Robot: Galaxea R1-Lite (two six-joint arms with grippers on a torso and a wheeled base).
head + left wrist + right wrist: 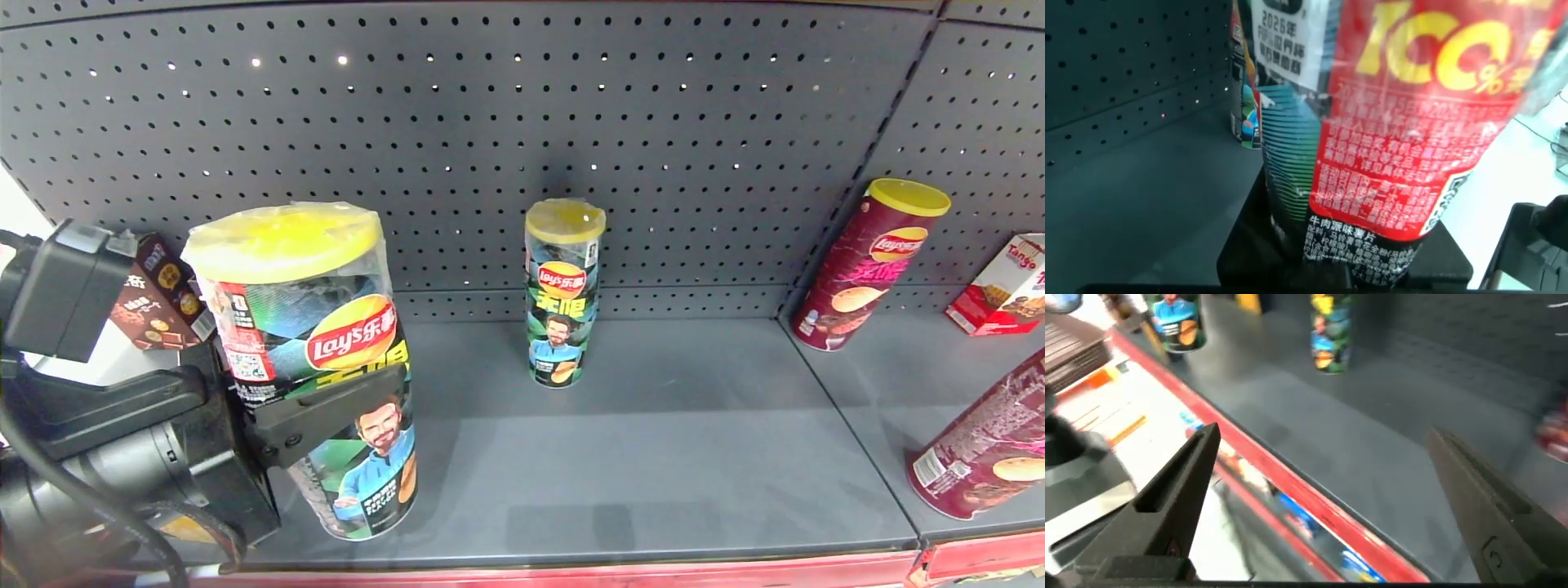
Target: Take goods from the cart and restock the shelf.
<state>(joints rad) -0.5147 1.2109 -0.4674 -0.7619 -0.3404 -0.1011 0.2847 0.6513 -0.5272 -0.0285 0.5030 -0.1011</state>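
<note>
Chip canister [326, 359], yellow lid, upright at front-left of shelf [653, 457], clamped mid-body by L gripper [318, 416]. Matching canister [562, 294] stands farther back, near pegboard [522, 122]. R gripper [1323, 433]: fingers wide apart, holding nothing, over shelf's red front edge.

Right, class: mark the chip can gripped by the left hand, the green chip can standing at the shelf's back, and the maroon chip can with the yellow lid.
gripped chip can [351, 331], head view, on its logo.
standing green chip can [563, 298], head view, mid-body.
maroon chip can [865, 269], head view, mid-body.
</note>
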